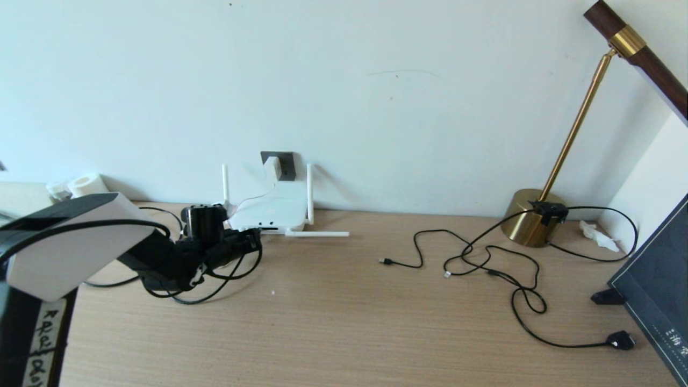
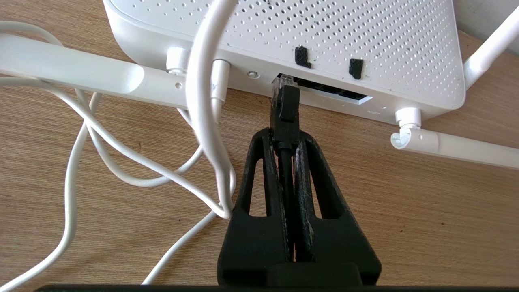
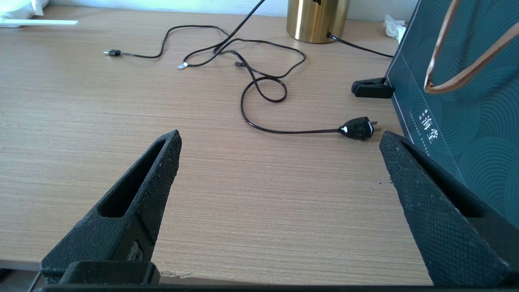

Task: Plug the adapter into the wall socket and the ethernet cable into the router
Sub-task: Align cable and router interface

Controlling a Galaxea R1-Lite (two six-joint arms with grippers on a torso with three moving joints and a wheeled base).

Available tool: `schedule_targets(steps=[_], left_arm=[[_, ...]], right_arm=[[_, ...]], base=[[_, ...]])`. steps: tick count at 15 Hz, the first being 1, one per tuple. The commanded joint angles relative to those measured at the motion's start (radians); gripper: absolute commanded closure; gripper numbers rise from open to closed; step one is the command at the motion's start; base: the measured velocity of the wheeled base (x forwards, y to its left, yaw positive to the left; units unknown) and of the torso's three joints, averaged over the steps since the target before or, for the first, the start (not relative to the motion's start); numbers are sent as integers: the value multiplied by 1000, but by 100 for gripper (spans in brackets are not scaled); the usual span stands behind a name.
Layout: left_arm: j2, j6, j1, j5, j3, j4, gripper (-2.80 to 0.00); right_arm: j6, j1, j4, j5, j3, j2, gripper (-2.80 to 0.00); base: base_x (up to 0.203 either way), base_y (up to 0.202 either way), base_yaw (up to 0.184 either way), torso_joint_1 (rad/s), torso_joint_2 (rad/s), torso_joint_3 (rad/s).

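The white router lies on the desk against the wall. Above it the white adapter sits on the dark wall socket, its thin cord looping down past the router. My left gripper is shut on the ethernet cable just behind its plug. The plug's clear tip sits at the left end of the router's dark slot; how deep it sits cannot be told. In the head view this gripper is at the router's front edge, black cable looping below it. My right gripper hangs open over bare desk.
A router antenna lies flat on the desk. Thin black cables sprawl right of centre, ending in a black mains plug. A brass lamp base stands at the back right, a dark box at the right edge.
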Motion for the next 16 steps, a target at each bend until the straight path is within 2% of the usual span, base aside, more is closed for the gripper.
schedule_targets(steps=[1,16], left_arm=[[8,-3,0,0,-10,-4,0],[33,-2,0,0,-52,16,0]], right_arm=[[0,0,0,-1,0,0,-280],[1,0,0,-1,0,0,-280]], base=[[0,0,0,0,0,0],[0,0,0,0,0,0]])
